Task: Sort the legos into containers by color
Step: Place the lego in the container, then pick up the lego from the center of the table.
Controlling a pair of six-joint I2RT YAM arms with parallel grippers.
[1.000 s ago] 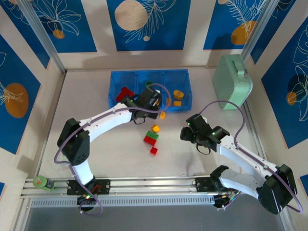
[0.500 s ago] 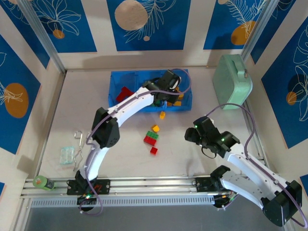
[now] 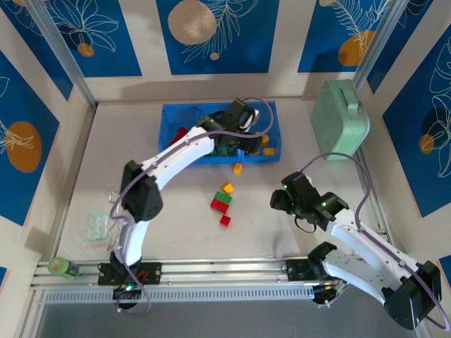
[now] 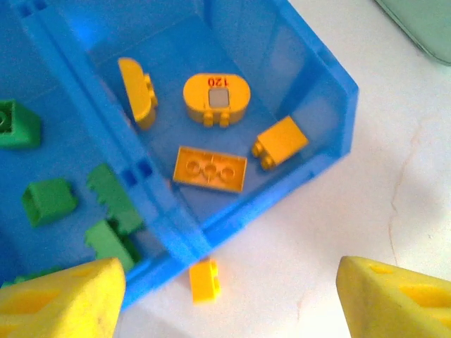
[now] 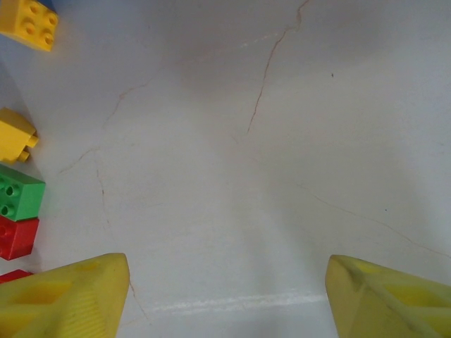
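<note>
Nearest you, a green tape roll (image 3: 62, 267) sits on the rail at the table's near left corner, and a small clear packet (image 3: 99, 227) lies a little farther in along the left edge. Your right gripper (image 5: 227, 278) hangs over bare table toward the near right. Its yellow fingers (image 5: 70, 299) are spread wide, with nothing between them. To its left, around the middle of the table, you have a loose cluster of legos. A small red brick (image 3: 225, 220) is nearest, then a larger red brick (image 3: 218, 205) touches a green brick (image 3: 224, 198), and a yellow-orange brick (image 3: 227, 188) lies just beyond. Farther on, a lone yellow brick (image 3: 237, 167) lies on the table just outside the near wall of the blue tray (image 3: 190, 108), which runs along the far edge. Your left gripper (image 4: 231, 299) hovers above that near wall by the right compartment, its jaws wide apart and holding nothing. Below it, the right compartment holds four yellow pieces: a flat plate (image 4: 210, 169), a small block (image 4: 280, 141), an oval piece (image 4: 217, 100) marked 120, and a curved piece (image 4: 137, 91). The middle compartment holds green pieces (image 4: 48, 201), and the left one holds red pieces (image 3: 181, 134). A mint-green case (image 3: 340, 120) stands by the far right corner, apart from the tray.
</note>
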